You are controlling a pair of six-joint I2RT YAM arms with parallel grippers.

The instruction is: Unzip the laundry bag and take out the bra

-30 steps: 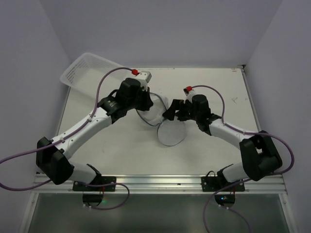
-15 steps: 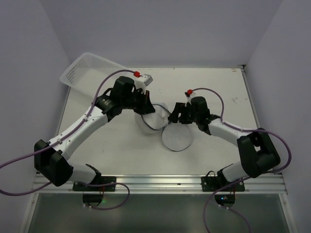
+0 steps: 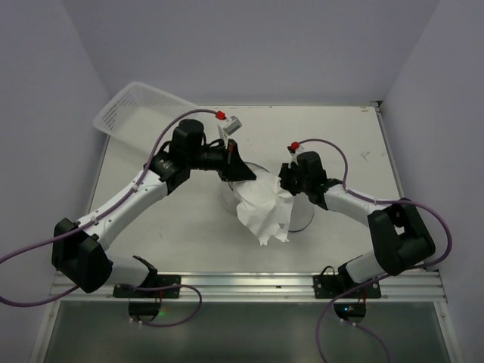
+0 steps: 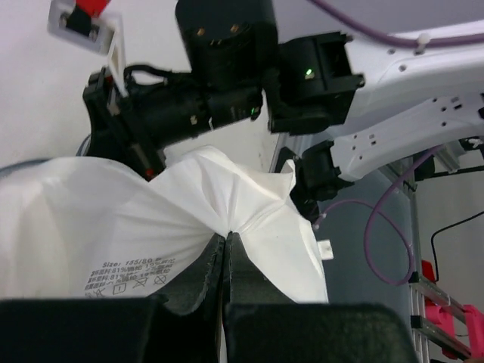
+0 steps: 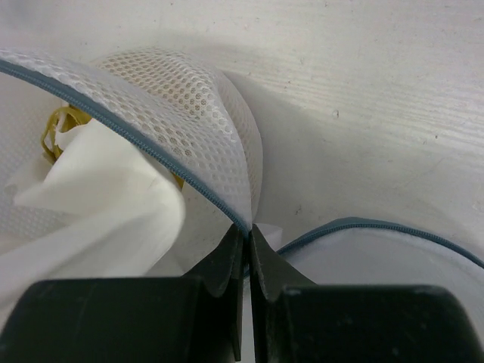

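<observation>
White mesh laundry bag point(image 5: 181, 98), crumpled fabric point(image 3: 261, 215)

Left end effector point(image 4: 227, 248): its wrist view cuts the fingers off at the bottom edge, and from overhead you can see the tips, which reach beyond the wrist to the white garment. Right end effector point(image 5: 246, 236): hidden from overhead and likewise cropped in its own view.

White garment point(image 3: 262, 213): it runs off the left edge of the left wrist view, so you cannot tell its full shape. From above it covers the middle of the laundry bag point(image 3: 302, 217).

Care label point(image 4: 127, 277): the print is too small to read fully.

Yellow item point(image 5: 56, 127): it sits inside the bag, mostly behind the garment, and you cannot identify it.
</observation>
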